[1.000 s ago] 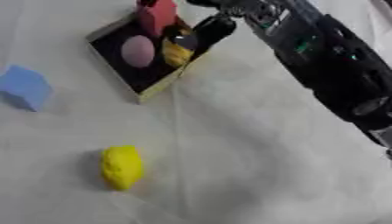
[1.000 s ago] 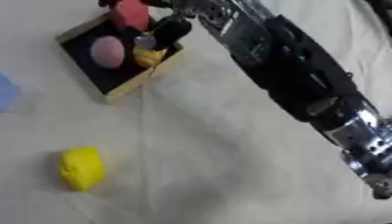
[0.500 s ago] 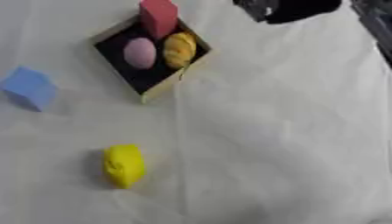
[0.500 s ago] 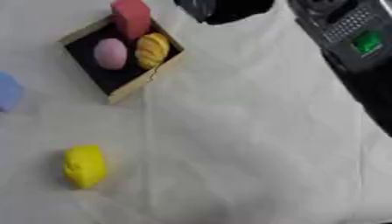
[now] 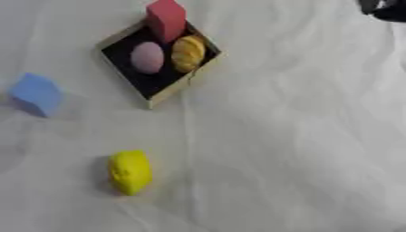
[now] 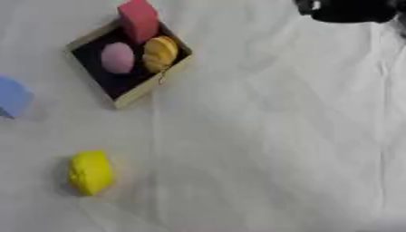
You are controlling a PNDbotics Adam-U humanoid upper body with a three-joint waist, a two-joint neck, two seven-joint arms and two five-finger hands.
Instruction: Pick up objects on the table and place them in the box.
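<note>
A shallow black box with a pale rim (image 5: 184, 84) sits at the upper left on the white cloth. Inside it lie a pink egg-shaped thing (image 5: 147, 57), an orange-yellow ridged thing (image 5: 189, 53) and a red block (image 5: 166, 19) standing at the far corner. A yellow lumpy thing (image 5: 130, 171) lies on the cloth at the lower left. A blue cube (image 5: 36, 93) rests at the left edge. My right hand (image 6: 345, 10) shows only as a dark blurred shape at the top right, far from the box. My left hand is out of sight.
The white cloth (image 5: 301, 149) is wrinkled, with a crease running down from the box's near corner.
My right arm has pulled back from the box to the top right corner, leaving the orange-yellow thing inside the box. The camera view has shifted a little.
</note>
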